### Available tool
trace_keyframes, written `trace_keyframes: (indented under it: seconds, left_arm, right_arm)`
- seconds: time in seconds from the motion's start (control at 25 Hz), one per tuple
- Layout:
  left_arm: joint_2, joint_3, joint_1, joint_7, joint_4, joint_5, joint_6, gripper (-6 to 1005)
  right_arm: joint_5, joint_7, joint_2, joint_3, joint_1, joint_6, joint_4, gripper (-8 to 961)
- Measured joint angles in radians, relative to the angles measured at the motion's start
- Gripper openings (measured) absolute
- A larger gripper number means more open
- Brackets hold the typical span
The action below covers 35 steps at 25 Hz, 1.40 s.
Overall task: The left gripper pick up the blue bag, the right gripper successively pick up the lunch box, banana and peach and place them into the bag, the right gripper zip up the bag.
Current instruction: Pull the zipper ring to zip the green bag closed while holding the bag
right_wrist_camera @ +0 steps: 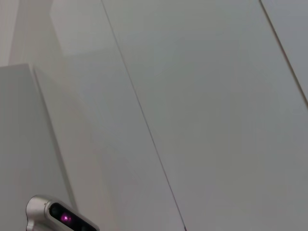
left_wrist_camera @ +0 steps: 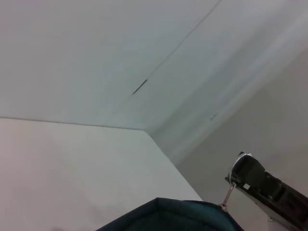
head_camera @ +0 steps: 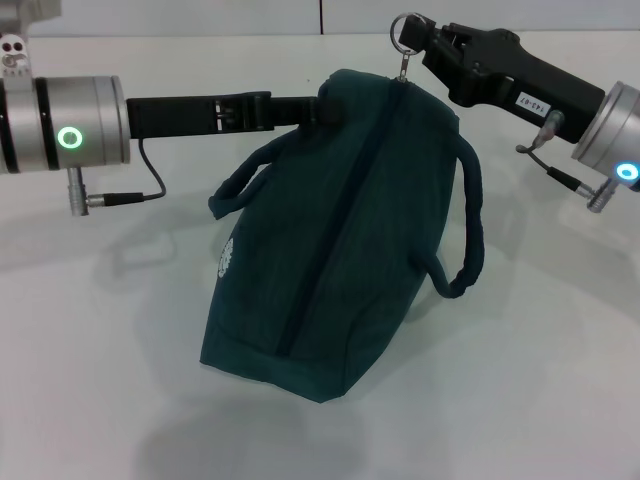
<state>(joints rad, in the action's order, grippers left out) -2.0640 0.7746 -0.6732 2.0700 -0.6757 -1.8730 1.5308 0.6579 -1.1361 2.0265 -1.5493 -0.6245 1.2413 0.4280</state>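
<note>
The blue bag [head_camera: 330,240] hangs tilted over the white table, its zipper line running down the middle and looking closed, its two handles drooping at the sides. My left gripper [head_camera: 322,108] reaches in from the left and is part open at the bag's top edge. My right gripper [head_camera: 412,36] is at the bag's top corner, shut on the metal ring zipper pull [head_camera: 404,45]. The left wrist view shows the bag's top edge [left_wrist_camera: 168,214] and the right gripper [left_wrist_camera: 246,169] with the pull [left_wrist_camera: 229,195]. The lunch box, banana and peach are out of view.
The white table [head_camera: 100,350] spreads around and under the bag, with a wall behind it. A cable loop [head_camera: 150,185] hangs below my left wrist. The right wrist view shows only wall panels and a small silver device [right_wrist_camera: 53,215].
</note>
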Motion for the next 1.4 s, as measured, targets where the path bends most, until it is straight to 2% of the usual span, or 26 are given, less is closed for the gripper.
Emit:
trace_keyframes:
  seconds: [0.24, 0.6, 0.88, 1.4]
  left_arm:
    - [-0.015, -0.001, 0.003, -0.031, 0.005, 0.006, 0.0, 363]
    - [-0.018, 0.0, 0.008, -0.045, 0.005, 0.007, 0.006, 285]
    - [-0.019, 0.0, 0.023, -0.127, 0.005, 0.049, 0.076, 197]
    - [-0.019, 0.031, 0.027, -0.162, 0.004, 0.063, 0.111, 167]
  right_arm:
    - [0.0, -0.005, 0.001, 0.0, 0.011, 0.012, 0.0, 6]
    - [-0.022, -0.013, 0.0, -0.002, 0.039, 0.046, -0.001, 6]
    - [-0.025, -0.079, -0.005, 0.0, 0.064, 0.071, -0.002, 7]
    - [-0.059, -0.175, -0.01, 0.004, 0.073, 0.134, -0.041, 7]
